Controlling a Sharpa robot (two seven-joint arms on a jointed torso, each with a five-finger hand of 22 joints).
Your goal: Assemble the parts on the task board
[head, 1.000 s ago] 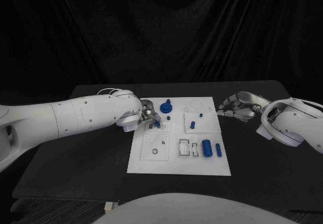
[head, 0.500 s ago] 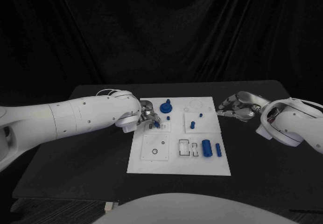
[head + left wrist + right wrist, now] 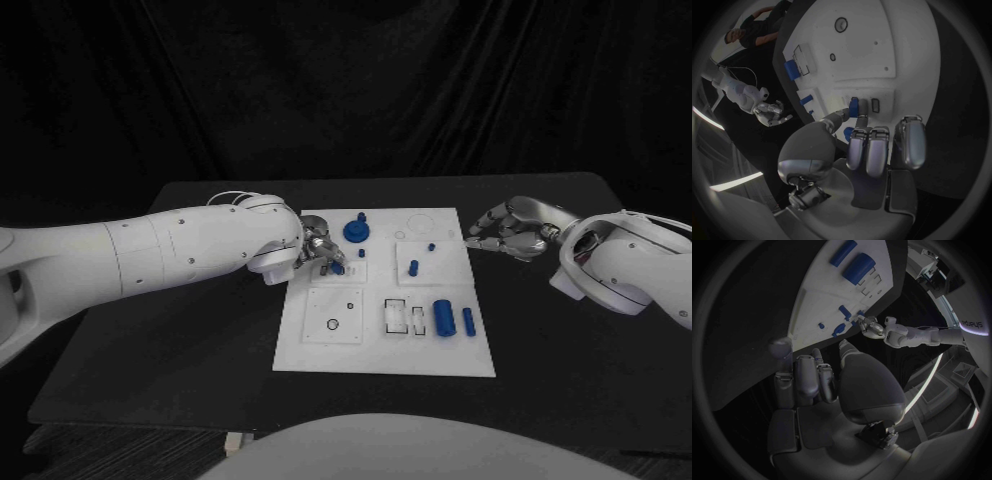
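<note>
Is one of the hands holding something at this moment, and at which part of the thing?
The left hand pinches a small blue part between its fingers, by its end nearer the palm. The right hand holds nothing.

Left hand [image 3: 315,255] occupies the task board [image 3: 384,360]'s upper-left corner, fingers [image 3: 856,107] pinching a small blue part [image 3: 853,105] there. Right hand [image 3: 505,232] hangs just off the board's right edge, above bare tabletop [image 3: 562,350]. Blue knob [image 3: 356,231], peg [image 3: 413,267] and two cylinders [image 3: 451,319] stand between. Board's near-left area lies unobstructed.
</note>
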